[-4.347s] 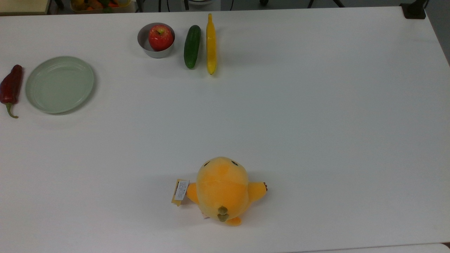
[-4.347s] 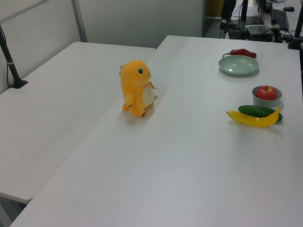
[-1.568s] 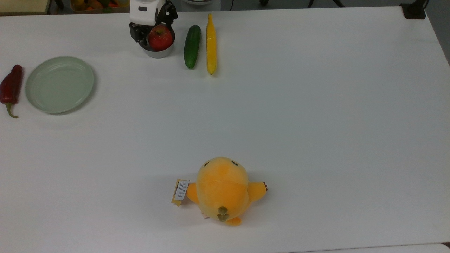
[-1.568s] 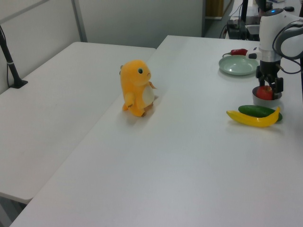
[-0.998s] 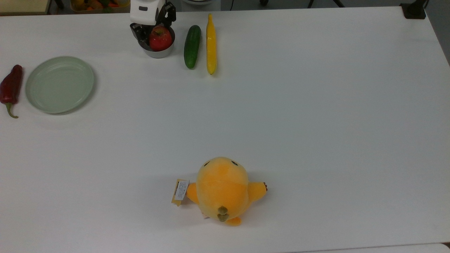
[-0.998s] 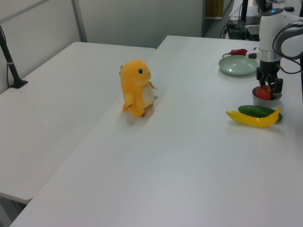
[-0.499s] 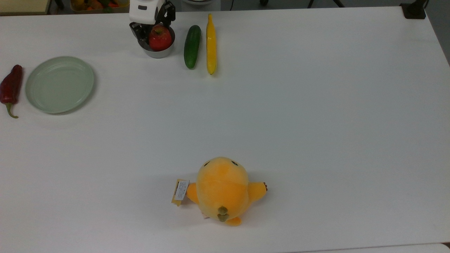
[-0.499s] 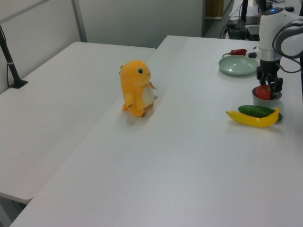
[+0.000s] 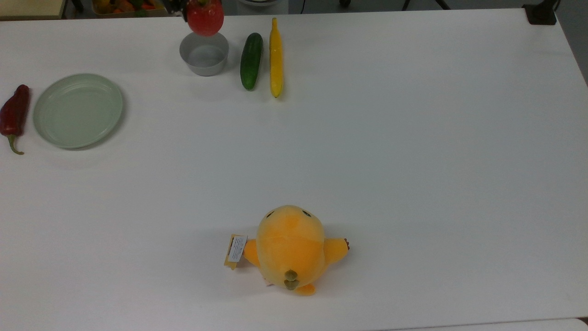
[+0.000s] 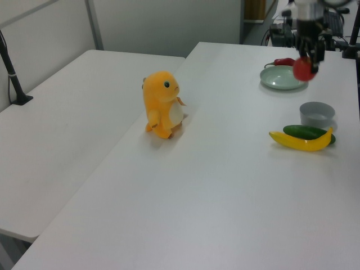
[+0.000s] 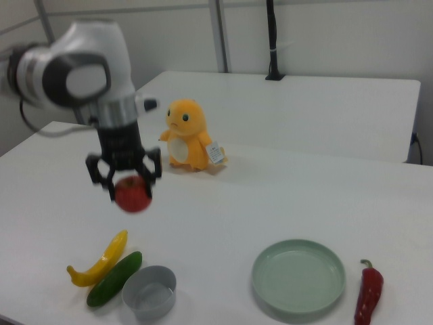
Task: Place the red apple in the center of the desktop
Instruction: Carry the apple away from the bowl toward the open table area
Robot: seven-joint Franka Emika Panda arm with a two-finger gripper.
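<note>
Red apple (image 11: 133,193) is held in the air, clamped between the jaws of the gripper (image 11: 126,184), above the counter (image 9: 367,138) and clear of the grey bowl (image 11: 149,292). In the right view, the bowl is seen beside the cucumber (image 11: 114,277) and the banana (image 11: 99,258).

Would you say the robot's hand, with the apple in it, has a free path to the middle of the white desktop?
Probably yes. The hand holds the round red apple in the air above the small grey metal bowl, and the middle of the white desktop is bare; the orange plush toy stands nearer the top view's bottom edge.
</note>
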